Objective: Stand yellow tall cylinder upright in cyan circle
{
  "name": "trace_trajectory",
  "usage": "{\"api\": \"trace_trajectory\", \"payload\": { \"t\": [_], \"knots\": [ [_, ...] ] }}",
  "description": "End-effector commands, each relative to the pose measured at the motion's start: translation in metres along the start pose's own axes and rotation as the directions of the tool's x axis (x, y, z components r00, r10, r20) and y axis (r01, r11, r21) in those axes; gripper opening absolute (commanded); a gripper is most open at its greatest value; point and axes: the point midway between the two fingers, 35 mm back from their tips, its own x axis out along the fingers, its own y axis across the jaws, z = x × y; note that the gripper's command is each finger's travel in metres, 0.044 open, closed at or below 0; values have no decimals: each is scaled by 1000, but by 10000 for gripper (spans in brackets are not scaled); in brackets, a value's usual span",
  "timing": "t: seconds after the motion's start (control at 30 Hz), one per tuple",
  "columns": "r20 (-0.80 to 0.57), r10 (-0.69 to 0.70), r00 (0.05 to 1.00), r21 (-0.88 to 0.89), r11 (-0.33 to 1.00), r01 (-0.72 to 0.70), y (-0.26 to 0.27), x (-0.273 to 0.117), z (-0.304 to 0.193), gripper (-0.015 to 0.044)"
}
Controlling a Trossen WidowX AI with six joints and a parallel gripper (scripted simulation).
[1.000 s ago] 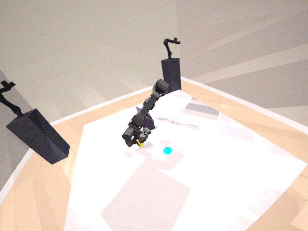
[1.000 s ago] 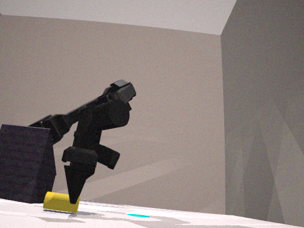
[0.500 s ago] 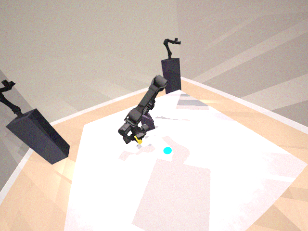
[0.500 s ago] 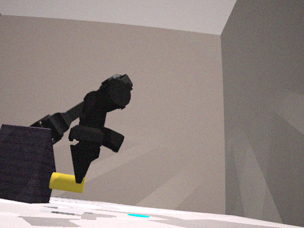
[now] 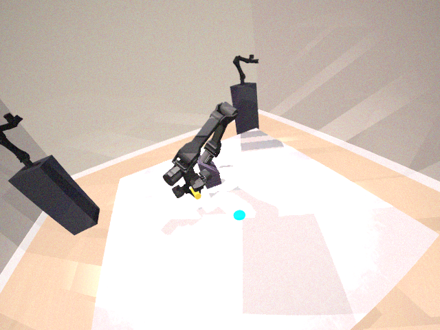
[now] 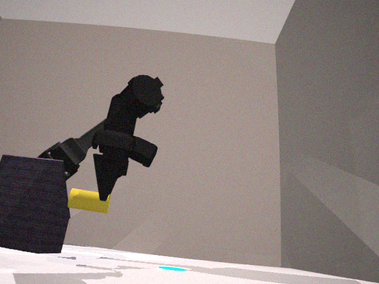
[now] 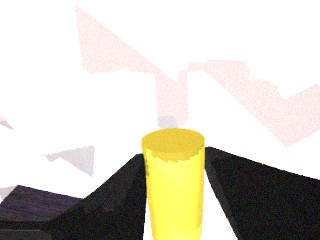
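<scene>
The yellow tall cylinder (image 5: 195, 193) (image 6: 85, 200) (image 7: 175, 190) is held in the air, lying nearly level, well above the white surface in the exterior view. My gripper (image 6: 104, 197) (image 7: 173, 158) is shut on it near one end, with a finger on each side in the wrist view. The rest of the cylinder sticks out toward the dark pedestal. The cyan circle (image 5: 239, 215) (image 6: 172, 268) lies flat on the white surface, to the right of and below the cylinder in the top and exterior views. It is not in the wrist view.
The arm's dark pedestal (image 5: 214, 177) (image 6: 33, 205) (image 7: 37, 202) stands close behind the held cylinder. Two more dark pedestals (image 5: 53, 195) (image 5: 245, 108) with small arms stand farther off, at the left and at the back.
</scene>
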Motion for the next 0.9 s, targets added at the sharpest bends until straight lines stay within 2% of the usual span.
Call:
{"api": "trace_trajectory", "payload": {
  "t": [0.0,0.27,0.87],
  "knots": [
    [0,-7,1000,-11,1000,7,0,-15,0,105],
    [0,-9,1000,1,1000,9,2,-21,4,105],
    [0,-29,1000,140,990,29,17,-30,51,105]
  ]
}}
